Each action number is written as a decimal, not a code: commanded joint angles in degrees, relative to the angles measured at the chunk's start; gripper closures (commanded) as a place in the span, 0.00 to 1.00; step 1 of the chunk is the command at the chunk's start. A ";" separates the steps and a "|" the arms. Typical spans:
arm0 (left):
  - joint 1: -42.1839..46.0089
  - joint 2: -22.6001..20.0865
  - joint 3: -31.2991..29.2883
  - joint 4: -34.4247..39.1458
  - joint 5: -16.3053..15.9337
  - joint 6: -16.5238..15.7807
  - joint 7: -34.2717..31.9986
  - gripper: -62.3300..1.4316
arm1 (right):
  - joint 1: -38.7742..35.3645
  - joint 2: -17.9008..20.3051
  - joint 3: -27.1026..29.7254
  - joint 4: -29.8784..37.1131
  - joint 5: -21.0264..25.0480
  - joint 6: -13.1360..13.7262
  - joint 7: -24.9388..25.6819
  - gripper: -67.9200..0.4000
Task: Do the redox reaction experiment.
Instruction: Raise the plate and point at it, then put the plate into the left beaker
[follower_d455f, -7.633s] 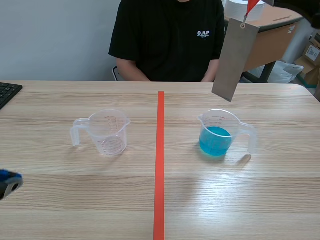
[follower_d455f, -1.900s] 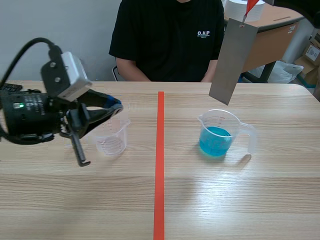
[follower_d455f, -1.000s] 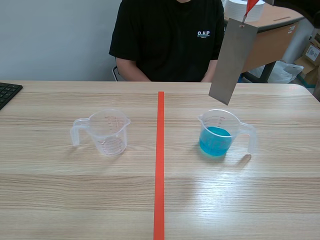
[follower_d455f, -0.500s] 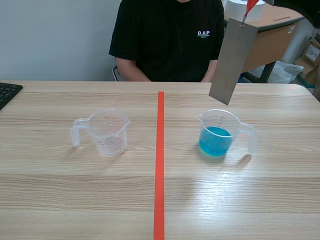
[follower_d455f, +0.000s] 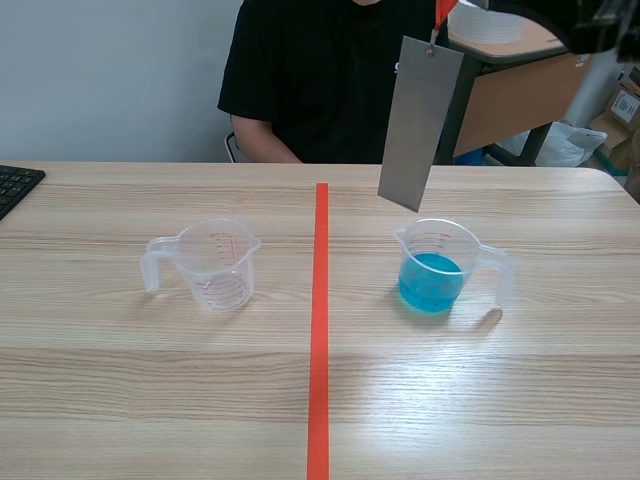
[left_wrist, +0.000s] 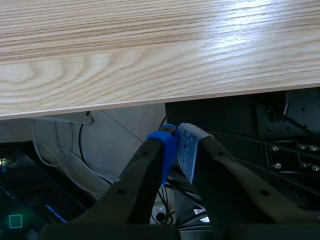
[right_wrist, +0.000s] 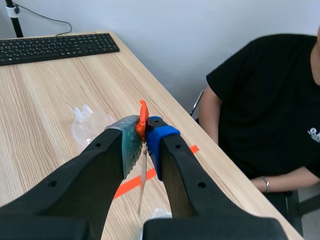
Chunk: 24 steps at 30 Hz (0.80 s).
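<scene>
A grey metal plate (follower_d455f: 412, 120) hangs from an orange-red tag (follower_d455f: 441, 12) high over the table. Its lower edge sits above the left rim of the clear beaker of blue liquid (follower_d455f: 433, 268). My right gripper (right_wrist: 142, 135) is shut on that tag (right_wrist: 143, 119), and the plate (right_wrist: 142, 185) dangles edge-on beneath it. An empty clear beaker (follower_d455f: 213, 262) stands left of the tape line; the right wrist view shows the same beaker (right_wrist: 87, 122) beyond the fingers. My left gripper (left_wrist: 177, 145) is shut on nothing, below the table's front edge, out of the scene view.
A person in a black shirt (follower_d455f: 335, 75) sits across the table. A black keyboard (follower_d455f: 15, 185) lies at the far left edge. The right arm (follower_d455f: 560, 18) crosses the scene view's upper right. Cables and equipment (left_wrist: 75, 165) lie under the table.
The right arm has carried the plate to the left in the last half second. The left arm, near the empty beaker 1.9 s ago, has left the scene view.
</scene>
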 joint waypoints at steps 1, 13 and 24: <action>0.59 0.28 -0.11 1.16 -0.24 -0.15 -0.85 0.90 | 2.12 0.39 -0.81 0.52 0.20 0.33 1.27 0.97; 0.59 0.28 -0.11 1.16 -0.22 -0.15 -0.83 0.90 | 9.38 -6.84 -10.69 0.09 -5.64 0.33 1.29 0.97; 0.59 0.28 -0.11 1.16 -0.22 -0.15 -0.85 0.90 | 16.15 -14.47 -20.20 -4.87 -9.79 0.33 1.31 0.97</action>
